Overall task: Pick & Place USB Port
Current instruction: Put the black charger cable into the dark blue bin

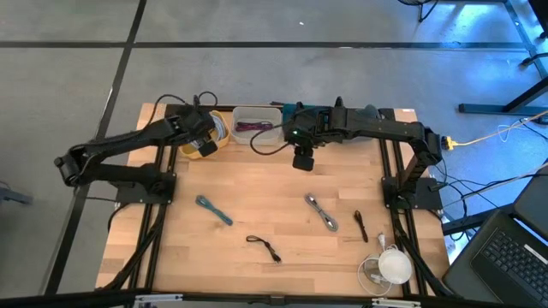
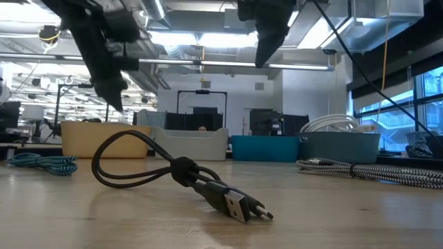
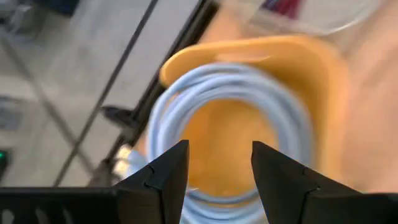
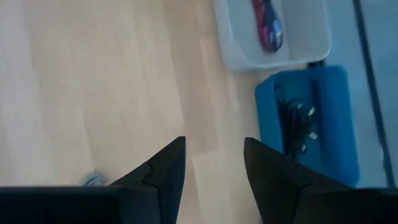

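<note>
My left gripper (image 1: pixel 205 145) hangs open above the yellow bin (image 3: pixel 311 81), where a white coiled cable (image 3: pixel 230 81) lies on the bin floor. My right gripper (image 1: pixel 302 161) is open over bare wood, just near of the white bin (image 4: pixel 273 59) and the blue bin (image 4: pixel 329 124). On the table lie a black USB cable (image 2: pixel 187 173), a blue braided cable (image 1: pixel 214 210), a grey braided cable (image 1: pixel 323 212) and a short black cable (image 1: pixel 360 225). Neither gripper holds anything.
Bins line the far edge: yellow (image 1: pixel 221 137), white (image 1: pixel 255 122) holding a red-purple cable (image 4: pixel 266 25), blue (image 1: pixel 291 111) holding black cables (image 4: pixel 298 124), and grey (image 2: pixel 339 145). A round white device with a white cord sits at the near right corner. Bare wood lies mid-table.
</note>
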Motion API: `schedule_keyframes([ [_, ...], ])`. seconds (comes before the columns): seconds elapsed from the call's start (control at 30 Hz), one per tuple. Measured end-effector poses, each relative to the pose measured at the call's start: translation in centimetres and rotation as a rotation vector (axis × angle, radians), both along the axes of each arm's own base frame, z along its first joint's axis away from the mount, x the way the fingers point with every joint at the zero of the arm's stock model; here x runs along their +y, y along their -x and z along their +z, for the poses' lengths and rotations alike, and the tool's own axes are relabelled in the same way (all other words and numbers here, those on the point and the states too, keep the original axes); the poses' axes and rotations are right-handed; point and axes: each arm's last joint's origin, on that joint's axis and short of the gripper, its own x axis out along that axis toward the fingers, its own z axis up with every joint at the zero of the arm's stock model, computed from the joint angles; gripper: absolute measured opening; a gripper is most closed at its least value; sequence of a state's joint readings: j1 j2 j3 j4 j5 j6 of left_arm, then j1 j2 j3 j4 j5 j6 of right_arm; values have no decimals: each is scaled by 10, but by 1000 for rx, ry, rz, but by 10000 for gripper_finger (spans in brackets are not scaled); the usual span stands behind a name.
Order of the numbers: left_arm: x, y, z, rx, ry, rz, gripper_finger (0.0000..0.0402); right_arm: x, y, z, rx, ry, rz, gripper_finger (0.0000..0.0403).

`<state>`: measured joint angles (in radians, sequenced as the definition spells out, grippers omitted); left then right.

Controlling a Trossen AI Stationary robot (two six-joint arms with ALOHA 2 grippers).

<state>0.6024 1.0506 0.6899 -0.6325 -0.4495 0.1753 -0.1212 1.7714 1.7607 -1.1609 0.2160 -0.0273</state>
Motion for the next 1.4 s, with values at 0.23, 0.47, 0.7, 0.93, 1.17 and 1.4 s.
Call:
schedule_keyframes([
  [0.23,-41,11,25,-351,240,-182,167,35,-1,-5,14,-168,104,164],
  [0.47,-79,17,32,-568,560,-360,168,96,0,-24,34,-223,218,164],
  [0.7,-108,10,20,-587,689,-436,168,141,1,-44,-21,-252,218,164],
  [0.93,-125,4,21,-596,602,-483,168,164,1,-65,-101,-328,151,164],
  [1.17,-127,4,21,-591,515,-476,168,185,-3,-86,-229,-505,129,165],
  [1.4,-124,4,21,-592,428,-429,168,203,2,-100,-302,-558,158,164],
])
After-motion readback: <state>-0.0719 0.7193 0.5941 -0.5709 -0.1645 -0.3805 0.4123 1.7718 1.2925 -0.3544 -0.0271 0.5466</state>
